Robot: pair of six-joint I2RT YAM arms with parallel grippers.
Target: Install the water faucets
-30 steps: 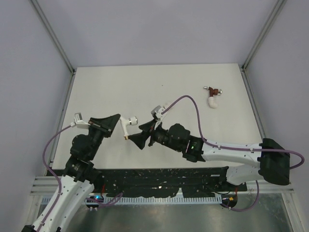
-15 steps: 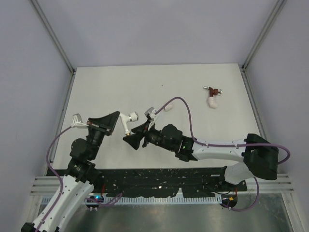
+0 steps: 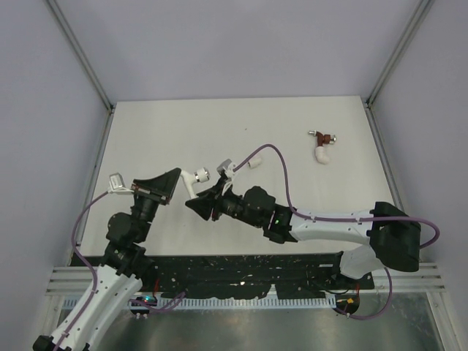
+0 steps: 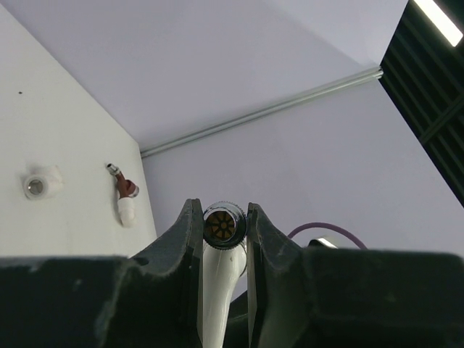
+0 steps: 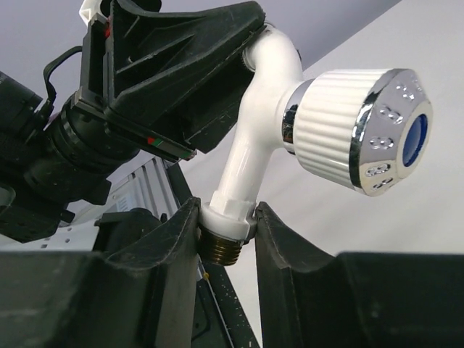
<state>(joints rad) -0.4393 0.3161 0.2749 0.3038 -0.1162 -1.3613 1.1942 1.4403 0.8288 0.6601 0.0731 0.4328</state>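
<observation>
The white water faucet (image 3: 192, 183) hangs above the table between both arms. My left gripper (image 3: 178, 184) is shut on its curved spout; in the left wrist view the spout's round outlet (image 4: 223, 225) sits between the fingertips of the left gripper (image 4: 221, 217). My right gripper (image 3: 197, 207) is shut on the white collar just above the brass thread (image 5: 223, 249), with the silvery blue-dotted knob (image 5: 362, 130) sticking out to the right of the right gripper (image 5: 226, 219). The dark red faucet (image 3: 322, 137) lies at the far right of the table, joined to a white elbow fitting (image 3: 321, 155).
A small white fitting (image 3: 256, 163) lies on the table beyond the right arm, also in the left wrist view as the small white fitting (image 4: 36, 185). The purple cable (image 3: 281, 164) arches over the right arm. Metal frame posts (image 3: 80, 58) flank the table's (image 3: 183, 131) far corners.
My right gripper has moved left and shut on the faucet's threaded end. The left gripper keeps its hold on the spout, and the faucet sits slightly higher and further back.
</observation>
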